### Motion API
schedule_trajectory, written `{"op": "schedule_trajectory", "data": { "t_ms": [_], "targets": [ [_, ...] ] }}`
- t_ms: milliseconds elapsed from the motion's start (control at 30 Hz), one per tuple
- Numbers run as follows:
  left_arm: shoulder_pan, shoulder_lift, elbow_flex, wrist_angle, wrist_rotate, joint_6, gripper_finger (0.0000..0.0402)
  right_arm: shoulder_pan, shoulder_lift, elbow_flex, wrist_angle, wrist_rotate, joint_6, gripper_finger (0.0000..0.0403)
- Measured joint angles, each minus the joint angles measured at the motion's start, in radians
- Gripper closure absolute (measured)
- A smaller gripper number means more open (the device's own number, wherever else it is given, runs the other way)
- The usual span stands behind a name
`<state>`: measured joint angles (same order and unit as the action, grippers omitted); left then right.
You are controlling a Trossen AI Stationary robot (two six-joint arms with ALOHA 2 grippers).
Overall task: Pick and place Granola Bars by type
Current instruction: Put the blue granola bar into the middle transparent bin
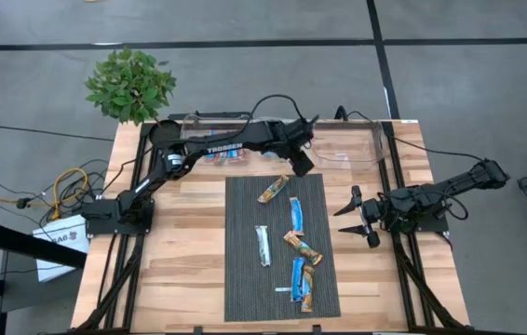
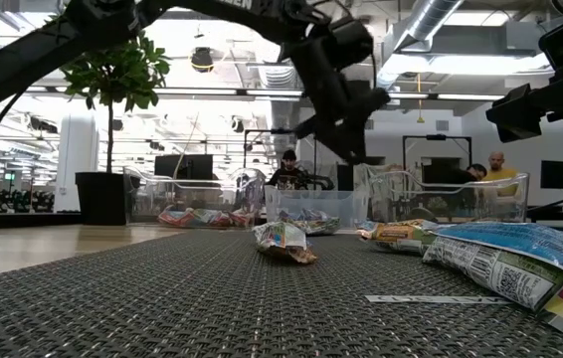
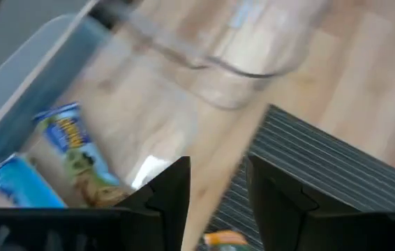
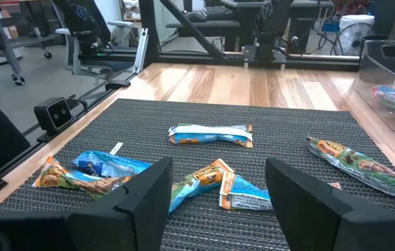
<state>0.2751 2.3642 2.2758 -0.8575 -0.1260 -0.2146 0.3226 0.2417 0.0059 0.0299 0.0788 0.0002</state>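
Granola Bars (image 1: 293,249) on mat — left claw (image 1: 301,164) apart, empty; right claw (image 1: 357,216) wide.

light: bright, even overhead | shadows: soft | left wrist view: motion-blurred

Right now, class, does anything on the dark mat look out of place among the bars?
Yes: a thin white strip lies flat on the mat beside the granola bars; it is no wrapped bar.
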Motion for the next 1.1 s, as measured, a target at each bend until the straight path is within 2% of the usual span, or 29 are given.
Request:
{"op": "schedule_trajectory", "data": {
  "t_ms": [400,567,700,833,1100],
  "targets": [
    [-0.127,0.0,0.079,-0.122,0.031,0.379,0.0269,0.0,0.0,0.0,0.0,0.0,0.0,0.0182],
    [-0.179,-0.014,0.08,-0.162,0.129,0.522,0.0269,0.0,0.0,0.0,0.0,0.0,0.0,0.0182],
    [-0.221,-0.029,0.079,-0.192,0.27,0.617,0.0269,0.0,0.0,0.0,-0.001,0.0,0.0,0.0182],
    [-0.272,-0.043,0.079,-0.207,0.364,0.667,0.0269,0.0,0.0,0.0,-0.001,0.0,0.0,0.0182],
    [-0.39,-0.051,0.078,-0.215,0.373,0.692,0.0269,0.0,0.0,0.0,0.0,0.0,0.0,0.0182]
  ]
}}
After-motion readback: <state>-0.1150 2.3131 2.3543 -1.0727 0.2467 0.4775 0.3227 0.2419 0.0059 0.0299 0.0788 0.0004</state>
